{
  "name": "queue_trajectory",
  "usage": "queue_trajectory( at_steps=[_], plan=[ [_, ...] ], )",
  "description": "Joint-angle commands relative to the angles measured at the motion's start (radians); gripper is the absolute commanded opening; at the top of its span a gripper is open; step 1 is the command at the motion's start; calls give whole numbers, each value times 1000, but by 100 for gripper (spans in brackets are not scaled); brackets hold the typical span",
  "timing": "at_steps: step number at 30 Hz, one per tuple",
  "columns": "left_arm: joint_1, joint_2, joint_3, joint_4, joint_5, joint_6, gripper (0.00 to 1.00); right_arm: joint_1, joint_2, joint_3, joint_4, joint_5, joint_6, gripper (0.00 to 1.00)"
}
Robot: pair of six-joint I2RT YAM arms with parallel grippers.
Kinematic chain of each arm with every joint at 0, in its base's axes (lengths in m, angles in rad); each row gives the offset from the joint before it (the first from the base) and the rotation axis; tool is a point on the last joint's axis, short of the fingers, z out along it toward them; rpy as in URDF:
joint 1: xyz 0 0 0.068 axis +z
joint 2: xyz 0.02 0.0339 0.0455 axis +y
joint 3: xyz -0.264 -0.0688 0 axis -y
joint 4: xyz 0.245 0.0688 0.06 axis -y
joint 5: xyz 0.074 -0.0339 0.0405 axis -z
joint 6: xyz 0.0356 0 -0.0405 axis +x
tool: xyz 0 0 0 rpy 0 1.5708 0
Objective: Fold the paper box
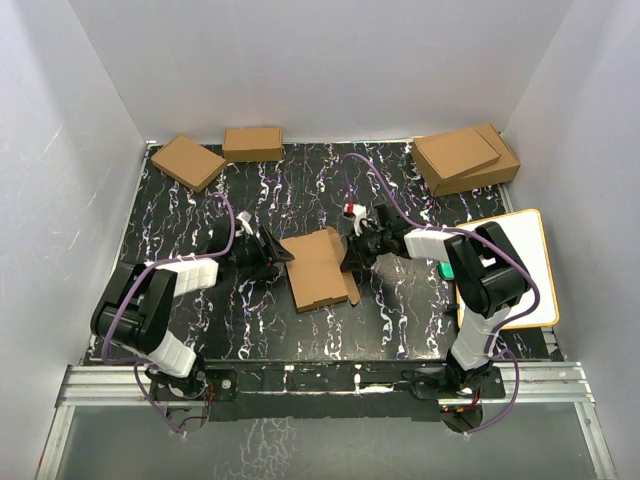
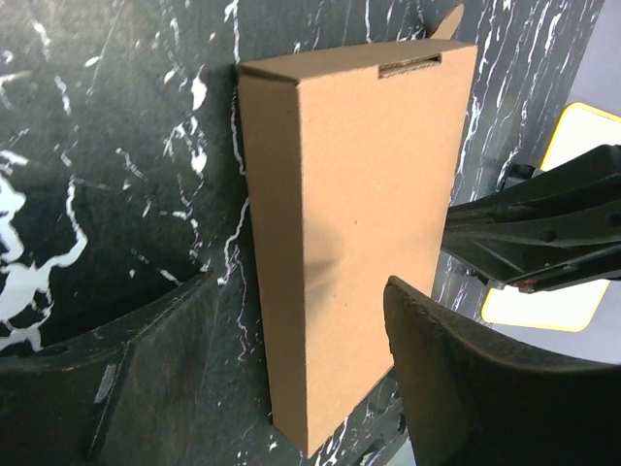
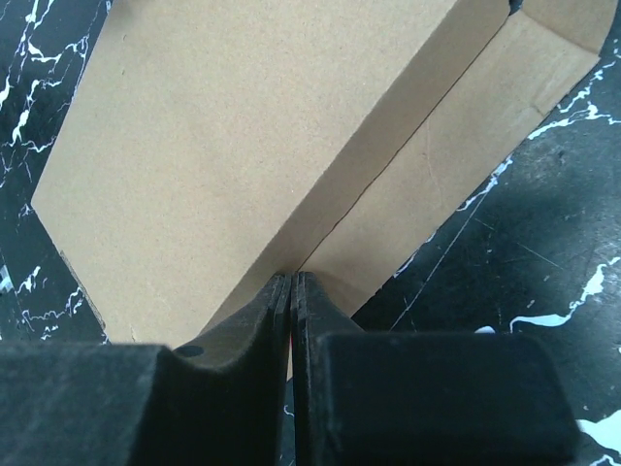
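**A:** Where do we have the paper box (image 1: pixel 320 270)?

**B:** On the dark table (image 1: pixel 200 200), near its middle and well clear of the white board (image 1: pixel 530 262), on the board's side toward our left arm. It lies flat, and one long flap (image 3: pixel 456 146) on the side facing the board is not yet folded up.

**A:** And our grippers?

**B:** Our right gripper (image 3: pixel 292 282), reaching out from over the board, has its fingers pressed together right at the crease where that flap meets the box. We cannot tell whether any cardboard is nipped between them. Our left gripper (image 1: pixel 275 258), on the box's far side from the board, has its fingers (image 2: pixel 146 369) spread around the box's end, one of them clearly apart from it.

**A:** So what worries us?

**B:** Nothing braces the box. If our right arm pushes or lifts at the crease, we judge the whole box may slide away from the board or pivot instead of the flap bending. If the fingers only touch and don't hold, they may skid off the crease.
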Motion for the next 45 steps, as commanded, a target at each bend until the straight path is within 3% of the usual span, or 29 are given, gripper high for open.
queue_trajectory(
  at_steps=[1,9,18,22,25,27,30,34,38,45],
  plan=[
    [-7,22,65,-30,4,51,66,27,5,32,41,-31,-5,10],
    [-7,3,94,-125,-47,108,66,105,21,46,43,-92,-16,11],
    [-8,-159,124,-352,-256,261,69,142,-5,67,-5,-155,-92,16],
    [-7,-275,118,-361,-252,304,70,139,-54,92,-154,-125,-312,20],
    [-7,-368,59,-274,-191,291,73,139,-139,79,-260,-126,-520,23],
    [-7,-427,6,-177,-159,251,78,139,-208,45,-303,-160,-670,29],
    [-5,-491,-63,-26,-134,179,95,139,-305,-49,-308,-233,-838,46],
    [-2,-488,-78,20,-90,143,97,139,-350,-136,-359,-336,-1086,54],
    [-4,-430,-10,-133,-123,191,97,187,-344,-178,-355,-287,-1203,55],
    [-32,-366,8,-282,-202,223,90,279,-314,-223,-196,-125,-1148,56]
  ],
)
